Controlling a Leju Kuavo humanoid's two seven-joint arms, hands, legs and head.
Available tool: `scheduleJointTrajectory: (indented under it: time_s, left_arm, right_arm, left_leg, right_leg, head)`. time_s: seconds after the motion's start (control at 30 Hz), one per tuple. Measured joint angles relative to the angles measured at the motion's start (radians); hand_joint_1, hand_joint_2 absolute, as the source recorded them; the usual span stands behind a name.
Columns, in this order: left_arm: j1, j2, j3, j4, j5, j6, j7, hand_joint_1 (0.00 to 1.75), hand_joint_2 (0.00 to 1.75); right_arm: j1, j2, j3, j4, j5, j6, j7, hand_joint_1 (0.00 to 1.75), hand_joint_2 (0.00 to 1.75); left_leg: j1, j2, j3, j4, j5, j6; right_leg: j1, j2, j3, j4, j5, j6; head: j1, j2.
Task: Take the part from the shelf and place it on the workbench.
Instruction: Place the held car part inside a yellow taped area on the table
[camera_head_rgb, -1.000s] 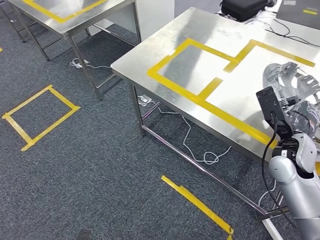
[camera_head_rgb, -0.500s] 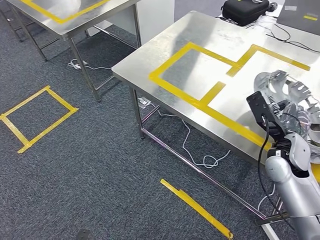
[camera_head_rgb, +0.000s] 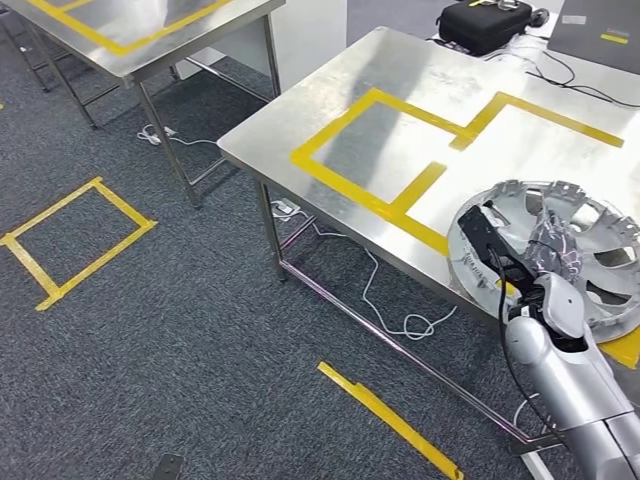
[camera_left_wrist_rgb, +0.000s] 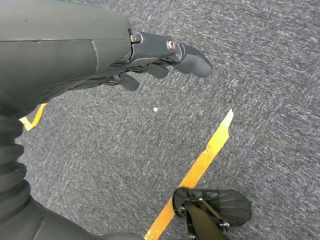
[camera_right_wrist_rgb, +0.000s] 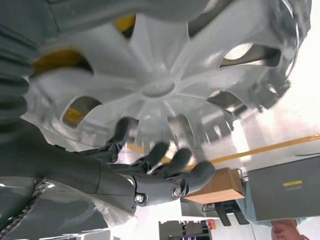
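at the frame's right, our right robot hand (camera_head_rgb: 549, 247) has let go of the silver spoked plastic wheel cover (camera_head_rgb: 589, 225); it looks light, stiff, slippery.

The right hand (camera_head_rgb: 555, 245) hovers with curled fingers (camera_right_wrist_rgb: 181, 160); the left hand (camera_left_wrist_rgb: 94, 60) hangs, fingers (camera_left_wrist_rgb: 188, 57) extended.

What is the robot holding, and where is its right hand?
The right hand holds nothing; it is just over the silver wheel cover on the table. The left hand holds nothing.
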Motion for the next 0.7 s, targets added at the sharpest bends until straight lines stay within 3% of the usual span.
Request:
scheduleJointTrajectory:
  time_s: [0.03,0.1,0.17,0.2,0.23,0.3,0.37,0.5,0.57,0.63,0.67,0.7]
  left_arm:
    - [0.0,0.001,0.0,0.0,-0.002,0.002,0.002,0.0,0.87]
    - [0.0,0.001,0.0,0.0,-0.003,0.002,0.004,0.0,0.0]
    - [0.001,0.001,0.0,0.0,-0.003,0.002,0.006,0.0,0.0]
    - [0.002,0.0,0.0,0.0,-0.003,0.002,0.006,0.0,0.0]
    - [0.002,0.001,0.0,0.0,-0.003,0.004,0.008,0.0,0.0]
    - [0.002,0.002,0.0,0.0,-0.003,0.01,0.011,0.0,0.0]
    - [0.001,0.004,0.0,0.0,-0.003,0.018,0.015,0.0,0.0]
    - [0.004,0.002,0.001,0.0,-0.003,0.033,0.019,0.0,0.0]
    - [0.003,0.001,0.002,0.0,-0.004,0.037,0.019,0.0,0.0]
    - [0.002,0.001,0.002,0.0,-0.004,0.038,0.019,0.0,0.0]
    - [0.003,0.0,0.002,0.0,-0.004,0.038,0.019,0.0,0.0]
    - [0.003,-0.001,0.002,0.0,-0.004,0.039,0.02,0.0,0.0]
  right_arm:
    - [-0.002,0.003,0.003,0.004,0.001,-0.001,0.0,0.0,0.0]
    - [-0.004,0.008,0.008,0.012,0.001,-0.002,0.0,0.0,0.0]
    - [-0.004,0.012,0.012,0.021,0.002,-0.003,0.0,0.0,0.0]
    - [-0.003,0.013,0.015,0.026,0.003,-0.004,0.0,0.0,0.0]
    - [-0.003,0.014,0.016,0.029,0.004,-0.007,0.0,0.0,0.0]
    - [-0.003,0.014,0.018,0.032,0.003,-0.019,0.0,0.0,0.0]
    - [-0.001,0.014,0.013,0.031,-0.004,-0.039,0.0,0.0,0.0]
    - [0.017,0.01,-0.023,-0.01,-0.025,-0.068,0.0,0.0,0.0]
    - [0.02,0.004,-0.045,-0.034,-0.03,-0.073,0.0,0.0,0.0]
    - [0.026,-0.002,-0.062,-0.048,-0.035,-0.076,0.0,0.0,0.0]
    - [0.033,-0.005,-0.069,-0.056,-0.04,-0.078,0.0,0.0,0.0]
    - [0.041,-0.008,-0.078,-0.066,-0.045,-0.082,0.0,0.0,0.0]
  left_leg:
    - [0.002,0.001,-0.013,0.032,-0.022,-0.005]
    - [0.005,0.004,-0.064,0.154,-0.087,-0.015]
    - [0.006,0.004,-0.113,0.267,-0.129,-0.017]
    - [0.006,0.004,-0.115,0.275,-0.122,-0.015]
    - [0.006,0.004,-0.101,0.247,-0.099,-0.012]
    - [0.005,0.002,-0.033,0.11,-0.032,-0.002]
    - [0.002,-0.001,0.017,0.005,-0.001,0.006]
    - [0.0,-0.001,0.026,-0.025,0.005,0.019]
    - [0.004,0.0,0.03,-0.037,0.013,0.03]
    - [0.001,0.001,0.029,-0.038,0.014,0.034]
    - [0.0,0.001,0.029,-0.037,0.014,0.034]
    - [-0.001,0.001,0.029,-0.037,0.014,0.034]
  right_leg:
    - [-0.001,-0.001,0.001,-0.001,0.001,-0.006]
    - [-0.001,-0.002,0.002,-0.001,0.0,-0.012]
    - [0.0,-0.003,0.003,-0.001,0.0,-0.013]
    - [0.0,-0.002,0.003,-0.001,0.0,-0.013]
    - [0.001,-0.002,0.004,-0.001,0.0,-0.013]
    - [0.001,0.0,0.006,-0.001,0.0,-0.012]
    - [0.003,0.001,0.005,-0.001,0.001,-0.006]
    - [0.001,0.001,-0.002,0.001,-0.004,0.016]
    - [0.0,0.002,-0.033,0.063,-0.046,0.022]
    - [0.0,0.002,-0.092,0.191,-0.105,0.025]
    - [0.001,0.002,-0.117,0.244,-0.12,0.026]
    - [0.001,0.002,-0.126,0.263,-0.118,0.027]
  head:
    - [-0.002,0.0]
    - [-0.006,0.0]
    - [-0.006,0.0]
    - [-0.006,0.0]
    - [-0.006,0.0]
    - [-0.006,0.0]
    - [-0.005,0.0]
    - [-0.004,0.0]
    - [-0.002,0.0]
    - [-0.002,0.0]
    - [-0.002,0.0]
    - [-0.002,0.0]
